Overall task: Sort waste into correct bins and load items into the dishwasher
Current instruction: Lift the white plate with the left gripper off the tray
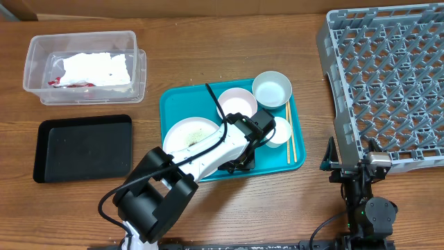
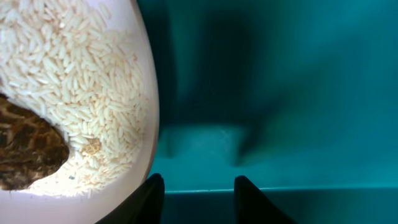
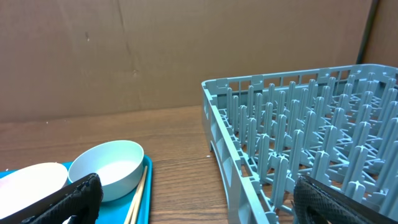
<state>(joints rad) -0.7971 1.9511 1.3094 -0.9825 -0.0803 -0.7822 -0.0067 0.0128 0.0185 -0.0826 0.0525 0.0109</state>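
My left gripper (image 1: 237, 161) hangs low over the teal tray (image 1: 173, 101), at the right edge of the white plate (image 1: 184, 135). In the left wrist view the left gripper (image 2: 199, 199) is open, with only bare tray (image 2: 280, 93) between its fingers. The left finger stands against the plate's rim (image 2: 148, 118). On the plate lie a thick layer of rice and a brown scrap (image 2: 25, 149). The pinkish bowl (image 1: 237, 104), grey-green bowl (image 1: 271, 88), cup (image 1: 279, 132) and chopsticks (image 1: 289, 135) sit on the tray. My right gripper (image 1: 345, 167) is wide open and empty by the dish rack (image 1: 388, 76).
The clear tub (image 1: 41, 52) at the back left holds white napkins (image 1: 94, 67) and a red wrapper (image 1: 59, 82). The black tray (image 1: 83, 147) lies in front of it. A strip of bare wood separates the teal tray from the rack (image 3: 298, 124).
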